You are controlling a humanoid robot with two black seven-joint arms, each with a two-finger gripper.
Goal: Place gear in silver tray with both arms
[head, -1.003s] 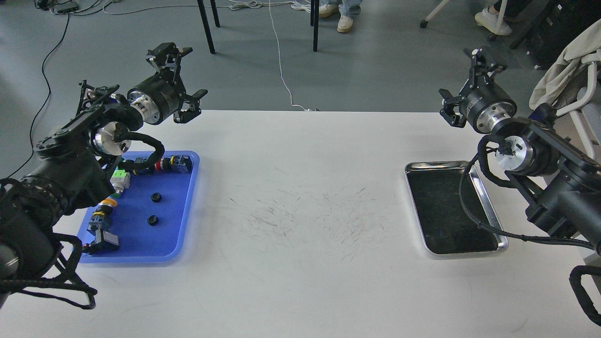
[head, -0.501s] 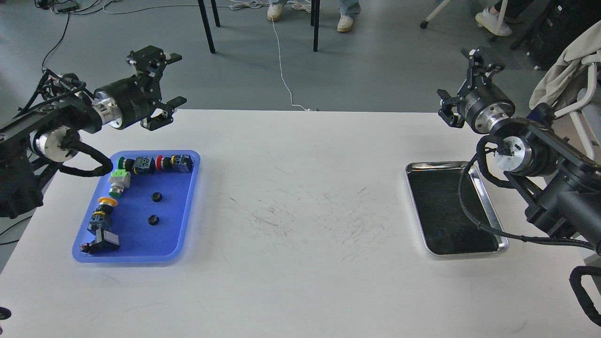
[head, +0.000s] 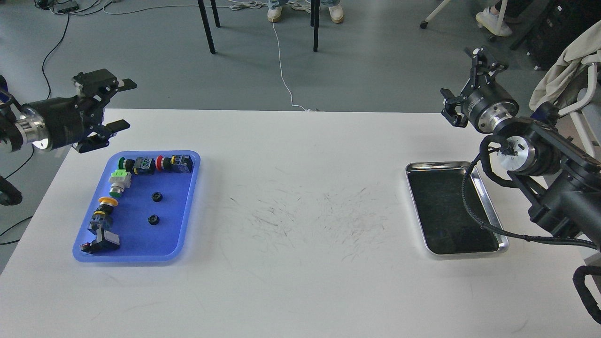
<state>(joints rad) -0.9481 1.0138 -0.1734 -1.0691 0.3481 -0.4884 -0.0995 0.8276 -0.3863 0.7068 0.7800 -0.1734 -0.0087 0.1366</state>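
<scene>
**Visitor:** Desk [head: 300, 155] first, please. What is on it?

**Guide:** White top, with dark scuff marks in the middle. On the robot's left side sits a blue tray [head: 185, 206]. On its right side sits the silver tray [head: 488, 206], a shiny rim around a dark floor with nothing lying on it. The two trays are well apart.

**Visitor:** Where is the gear?

**Guide:** In the blue tray. Two small black gears lie on its bare floor, one [head: 157, 197] just beyond the other [head: 153, 219], apart and untouched. Along the far edge and the left edge runs a line of push-button switches [head: 155, 164] with green, red and yellow caps.

**Visitor:** And the arms?

**Guide:** The left tool [head: 119, 104] hangs over the far left corner of the desk, beyond the blue tray. Its two fingers are spread wide and hold nothing. The right tool [head: 469, 80] is raised past the far right edge, beyond the silver tray. Its fingers also stand apart with nothing between them. A black cable [head: 469, 206] from the right arm loops across the silver tray's right side.
</scene>
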